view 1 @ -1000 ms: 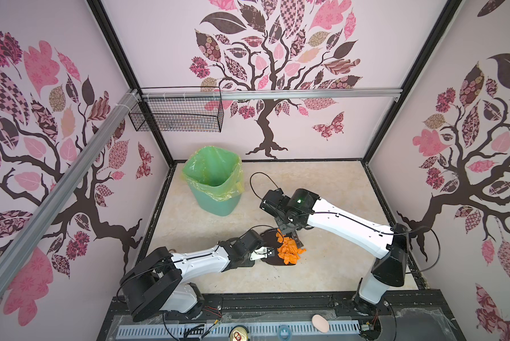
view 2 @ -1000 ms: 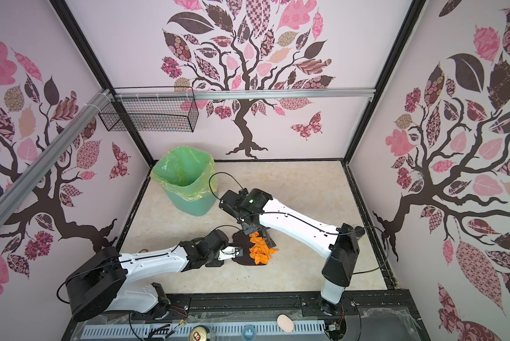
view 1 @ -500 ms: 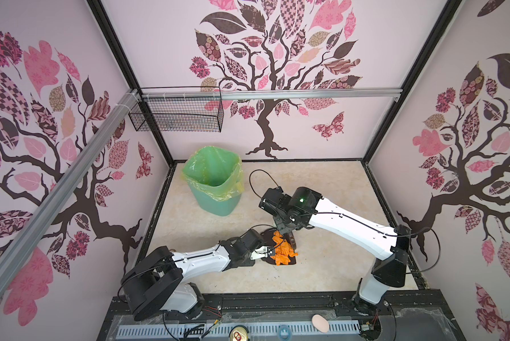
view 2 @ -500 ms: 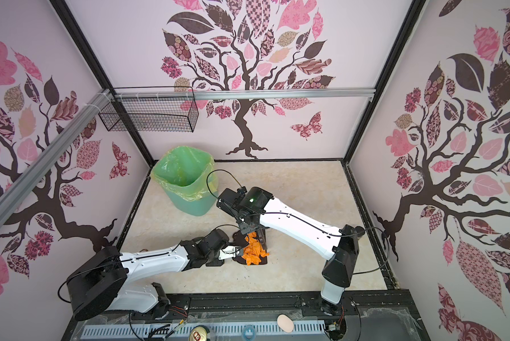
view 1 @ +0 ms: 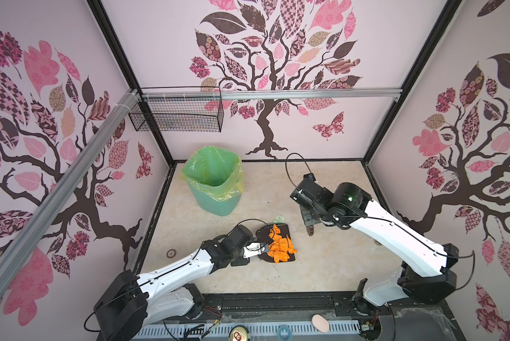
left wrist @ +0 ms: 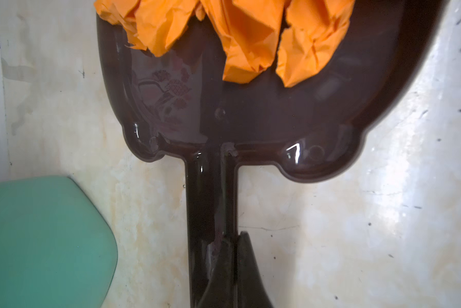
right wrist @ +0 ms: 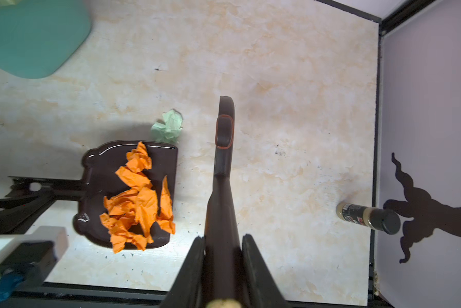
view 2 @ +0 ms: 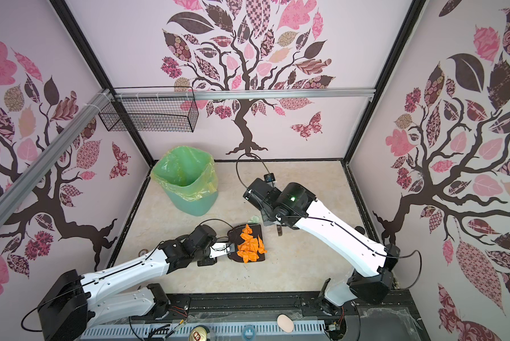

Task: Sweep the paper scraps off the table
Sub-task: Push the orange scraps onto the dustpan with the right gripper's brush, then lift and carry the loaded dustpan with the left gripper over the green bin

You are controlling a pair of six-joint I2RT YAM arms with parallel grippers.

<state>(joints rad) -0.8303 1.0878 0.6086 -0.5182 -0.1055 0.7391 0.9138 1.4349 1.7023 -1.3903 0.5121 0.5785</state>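
right wrist: spice jar [right wrist: 368, 217] on table [right wrist: 277, 66]

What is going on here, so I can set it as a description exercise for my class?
Two robot arms are tidying up. The left claw grips the handle of a dark dustpan just above the table, piled with orange scraps. The right claw is shut on a brush, held clear of the pan's open side. One pale green wad lies on the table beside the pan, not yet swept in. A lined bin stands nearby.
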